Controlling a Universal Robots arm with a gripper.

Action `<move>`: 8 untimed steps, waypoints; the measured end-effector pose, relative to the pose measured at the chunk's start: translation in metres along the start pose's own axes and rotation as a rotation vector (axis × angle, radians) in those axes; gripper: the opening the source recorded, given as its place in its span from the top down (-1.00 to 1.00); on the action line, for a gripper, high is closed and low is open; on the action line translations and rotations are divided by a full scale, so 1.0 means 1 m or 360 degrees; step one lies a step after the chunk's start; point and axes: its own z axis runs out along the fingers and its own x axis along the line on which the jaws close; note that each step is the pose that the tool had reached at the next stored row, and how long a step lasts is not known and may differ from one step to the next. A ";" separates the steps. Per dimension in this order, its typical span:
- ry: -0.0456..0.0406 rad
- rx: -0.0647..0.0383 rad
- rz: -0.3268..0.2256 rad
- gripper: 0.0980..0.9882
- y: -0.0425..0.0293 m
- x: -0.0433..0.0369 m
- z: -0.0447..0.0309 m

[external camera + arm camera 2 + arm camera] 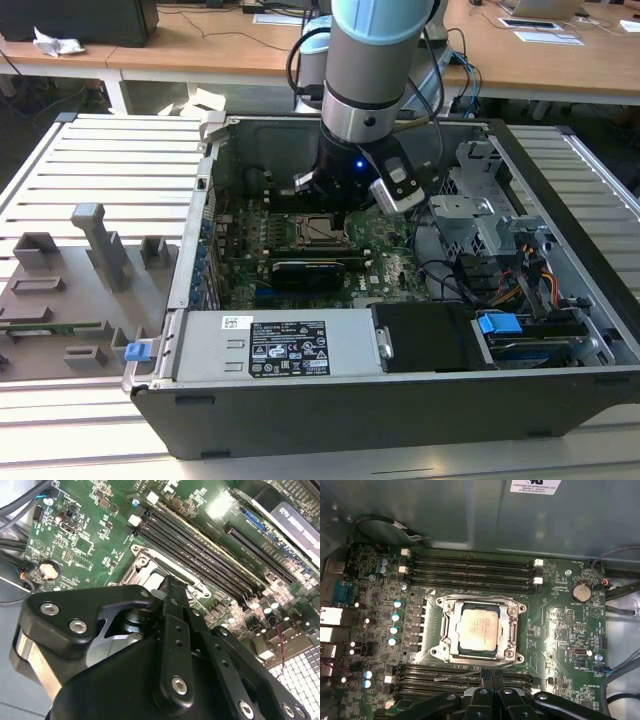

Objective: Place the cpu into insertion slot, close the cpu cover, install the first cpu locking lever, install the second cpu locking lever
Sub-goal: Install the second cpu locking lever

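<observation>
Hand (491, 676) beside cpu cover (479, 628) — cpu (479, 629) inside

Grey/blue arm (368, 70), black screwed pincer (172, 597)

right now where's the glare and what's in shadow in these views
Second wrist view: bright glare on the green board near the memory slots; the gripper is dark and close. First wrist view: even light, the cpu plain under the cover. Exterior view: the arm shades the socket.
</observation>
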 end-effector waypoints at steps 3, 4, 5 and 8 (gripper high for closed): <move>0.0000 0.0000 0.0000 0.98 -0.0010 0.0001 0.0062; 0.0000 0.0000 0.0000 0.98 -0.0017 0.0001 0.0100; 0.0000 -0.0001 0.0000 0.98 -0.0021 0.0011 0.0135; 0.0000 -0.0004 0.0000 0.98 -0.0026 0.0168 0.0236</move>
